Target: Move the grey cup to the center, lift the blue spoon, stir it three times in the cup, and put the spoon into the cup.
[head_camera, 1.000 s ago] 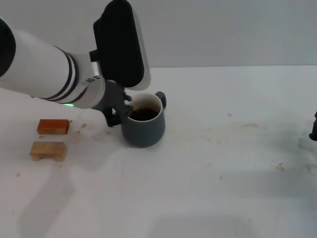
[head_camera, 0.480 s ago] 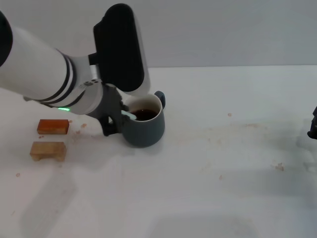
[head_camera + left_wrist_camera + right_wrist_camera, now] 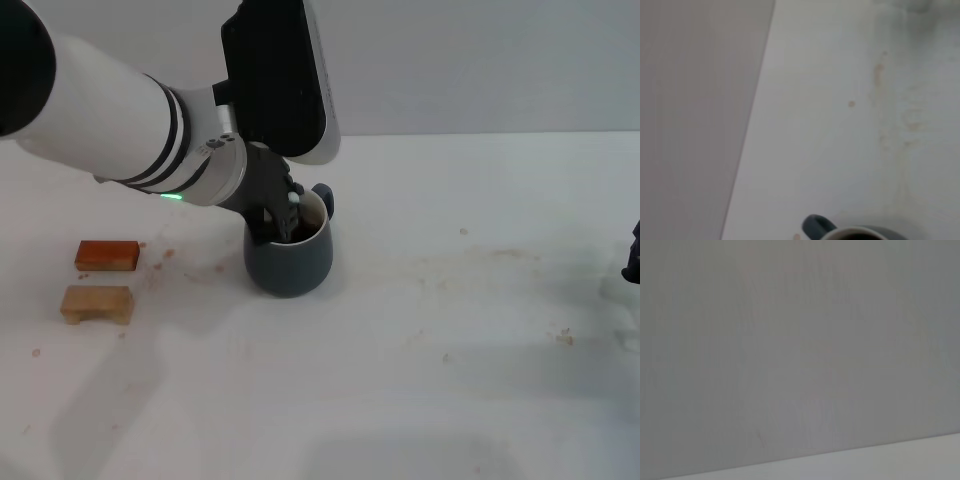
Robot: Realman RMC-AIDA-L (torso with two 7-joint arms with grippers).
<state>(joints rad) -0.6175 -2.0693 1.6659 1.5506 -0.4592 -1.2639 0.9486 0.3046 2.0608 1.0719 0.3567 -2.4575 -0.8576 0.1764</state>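
The grey cup (image 3: 296,264) stands on the white table left of centre, with dark liquid inside and its loop handle (image 3: 324,197) at the far side. My left gripper (image 3: 277,220) reaches down into the cup's mouth from the left. It is shut on the blue spoon, of which only a pale tip (image 3: 292,198) shows between the dark fingers; the rest is hidden by the gripper and the cup wall. The left wrist view shows just the cup's rim (image 3: 856,232) and its handle (image 3: 814,225). My right gripper (image 3: 633,260) is parked at the right edge.
An orange block (image 3: 107,255) and a tan wooden block (image 3: 97,303) lie at the left of the table (image 3: 450,360). Brown stains dot the surface near the cup and toward the right. A grey wall runs behind the table.
My left arm has swung right and up, carrying the gripper from the cup's left rim over and into the cup's mouth. The spoon's pale handle is now mostly hidden. The cup has stayed put.
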